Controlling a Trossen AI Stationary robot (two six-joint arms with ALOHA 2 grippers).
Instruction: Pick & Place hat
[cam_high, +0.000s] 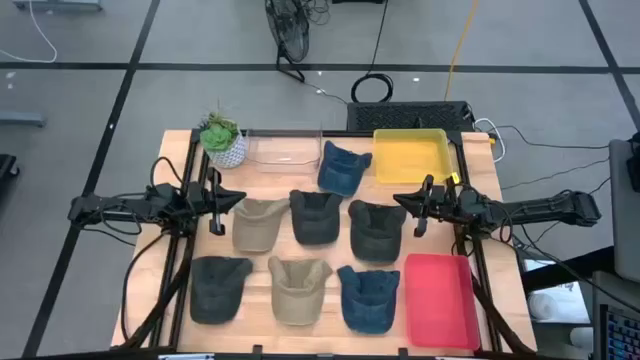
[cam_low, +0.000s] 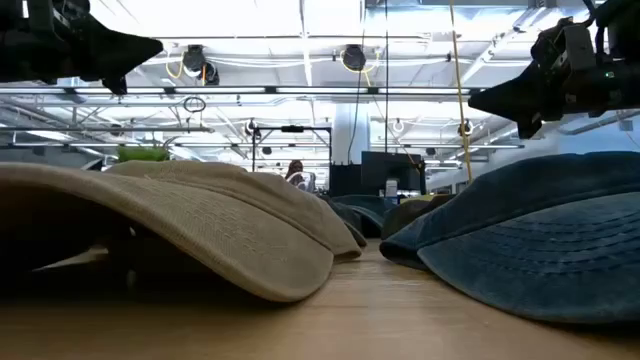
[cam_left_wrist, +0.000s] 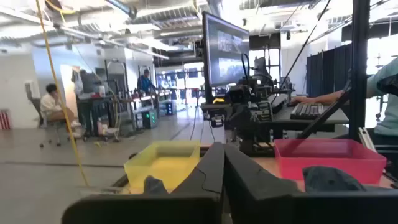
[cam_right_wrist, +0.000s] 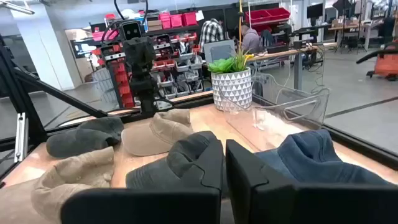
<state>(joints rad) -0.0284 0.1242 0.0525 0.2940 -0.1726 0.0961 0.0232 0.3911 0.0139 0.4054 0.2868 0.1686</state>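
Several caps lie brim-down on the wooden table in the high view: a blue one (cam_high: 343, 168) at the far side, then a middle row of tan (cam_high: 258, 222), dark grey (cam_high: 314, 215) and dark (cam_high: 377, 228). The near row holds dark grey (cam_high: 218, 288), tan (cam_high: 298, 288) and blue (cam_high: 368, 297). My left gripper (cam_high: 240, 199) hovers shut above the table's left side, just left of the middle tan cap. My right gripper (cam_high: 399, 200) hovers shut on the right, beside the dark cap. Both wrist views show the fingers closed together (cam_left_wrist: 224, 163) (cam_right_wrist: 224, 155).
A yellow bin (cam_high: 410, 155) sits at the far right and a red bin (cam_high: 440, 300) at the near right. A clear tray (cam_high: 283, 150) and a potted plant (cam_high: 222, 140) stand at the far left. In the room beyond, people sit at desks.
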